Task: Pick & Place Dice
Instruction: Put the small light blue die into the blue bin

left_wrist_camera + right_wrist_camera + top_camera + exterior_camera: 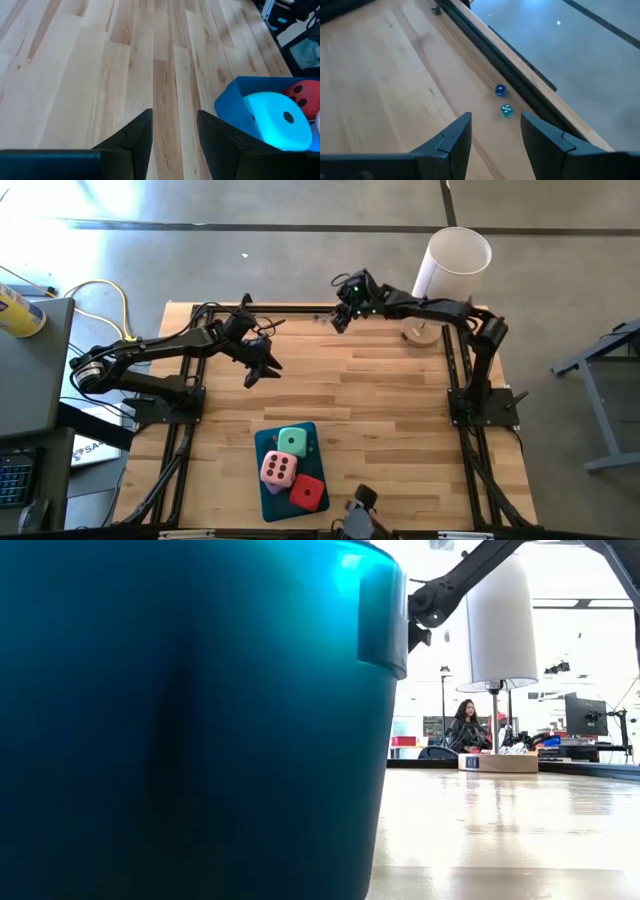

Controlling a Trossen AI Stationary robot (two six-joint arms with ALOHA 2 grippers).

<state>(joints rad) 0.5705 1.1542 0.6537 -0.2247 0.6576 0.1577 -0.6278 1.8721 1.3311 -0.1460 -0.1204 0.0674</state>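
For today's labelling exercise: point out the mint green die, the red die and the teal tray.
mint green die (293, 442), high view, on its top face.
red die (308, 494), high view, on its top face.
teal tray (266, 439), high view, on its bare upper-left corner.

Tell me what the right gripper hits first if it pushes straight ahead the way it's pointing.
Probably the small teal die, lying just ahead of the open right gripper, with the blue die right behind; depth is uncertain.

I see a grey concrete floor (300, 205) around the wooden table (380, 390). A white lamp (455, 265) stands at the table's far edge. Far behind, a person (466, 728) sits by desks and a dark screen (585, 716) in a bright room.
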